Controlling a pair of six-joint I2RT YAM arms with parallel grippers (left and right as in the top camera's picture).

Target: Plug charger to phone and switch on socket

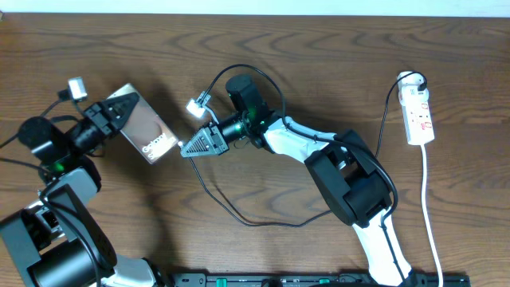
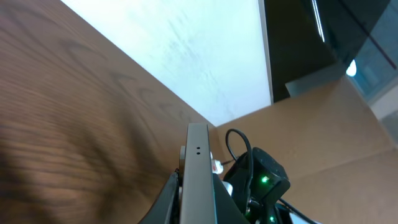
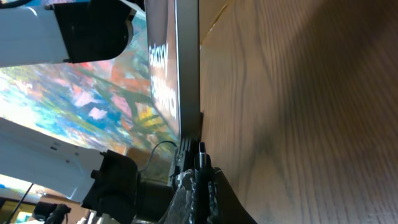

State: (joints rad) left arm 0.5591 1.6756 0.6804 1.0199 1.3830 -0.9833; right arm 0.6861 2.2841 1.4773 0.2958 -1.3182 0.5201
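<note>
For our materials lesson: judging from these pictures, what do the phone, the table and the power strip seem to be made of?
Phone: glossy glass or plastic back; it shows sheen and coloured reflections. Table: matt wood or wood-look laminate, with visible grain. Power strip: probably smooth, white moulded plastic.

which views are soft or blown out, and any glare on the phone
Overhead: sharp and evenly lit, with soft arm shadows on the table. Left wrist: the near wood is smeared and the pale surface beyond it blown out; only the phone edge is crisp. Right wrist: the phone's glossy face mirrors colourful surroundings, the Galaxy lettering readable; wood at right is soft.
</note>
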